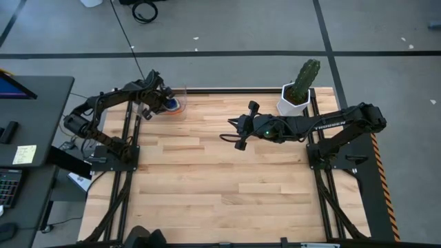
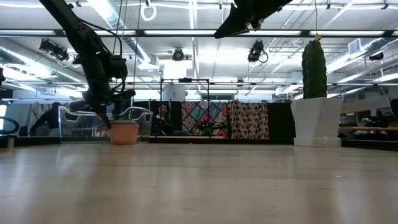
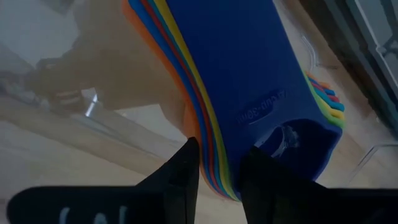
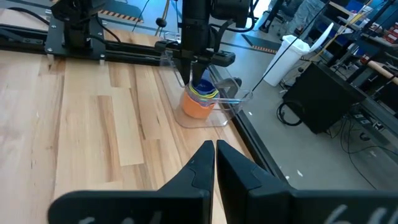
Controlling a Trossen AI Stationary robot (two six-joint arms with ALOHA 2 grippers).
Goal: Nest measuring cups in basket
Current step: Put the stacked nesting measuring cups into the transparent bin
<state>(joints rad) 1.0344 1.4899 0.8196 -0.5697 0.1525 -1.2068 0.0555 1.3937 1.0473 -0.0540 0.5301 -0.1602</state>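
The measuring cups (image 4: 200,99) sit nested, orange outermost and dark blue innermost, inside the clear basket (image 4: 233,102) at the table's far left corner. Their stacked handles (image 3: 249,74) fill the left wrist view, dark blue on top. My left gripper (image 1: 164,103) comes down on the stack from above, shut on the handles. In the low view the orange cup's bottom (image 2: 124,134) is down at the basket floor. My right gripper (image 1: 226,131) hovers shut over the table's middle, holding nothing. My left gripper pinches the stack of handles near its free end. One finger (image 3: 183,171) lies on the orange side and the other (image 3: 264,177) on the dark blue face (image 3: 249,137). The fingers come steeply from above. The cups stay nested, the orange one low in the basket.
A white pot with a green cactus (image 1: 295,96) stands at the table's far right corner. A dark rail (image 4: 124,46) runs along the far edge behind the basket. Bare wood (image 1: 220,186) stretches across the middle and near side of the table.
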